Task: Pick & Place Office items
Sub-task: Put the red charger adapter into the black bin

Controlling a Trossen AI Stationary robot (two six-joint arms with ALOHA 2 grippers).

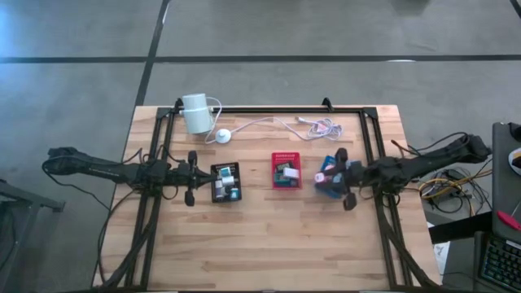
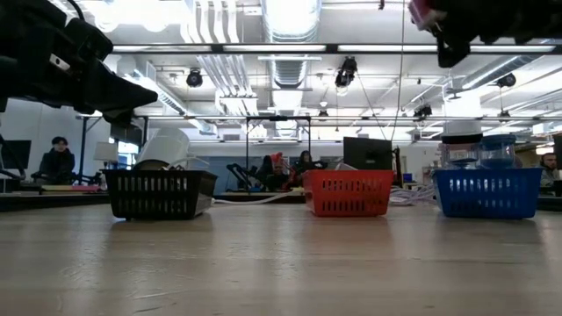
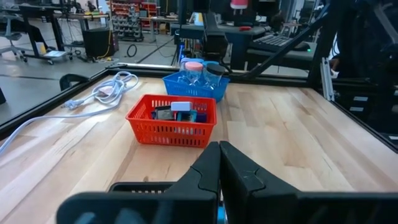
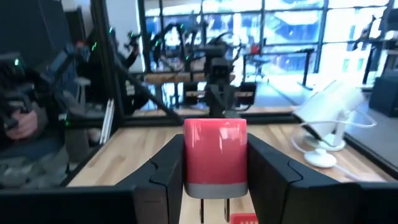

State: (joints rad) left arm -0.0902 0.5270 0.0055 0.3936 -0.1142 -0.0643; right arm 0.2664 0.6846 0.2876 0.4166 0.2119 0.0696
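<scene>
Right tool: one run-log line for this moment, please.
right tool: shut on pink block | above blue basket | left tool: shut, empty, over black basket

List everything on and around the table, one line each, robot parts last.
Black mesh plastic basket: one, table's left of centre, small items inside.
Red mesh plastic basket: one, table centre, small items inside.
Blue mesh plastic basket: one, right of the red one, clear jars inside.
Pink block with grey base: one, held in the right gripper.
White cylinder device: one, far-left table edge, by a white round puck.
White cable: one, coiled along the far edge.
Left gripper: shut, empty, above the black basket.
Right gripper: shut on the pink block, above the blue basket.
</scene>
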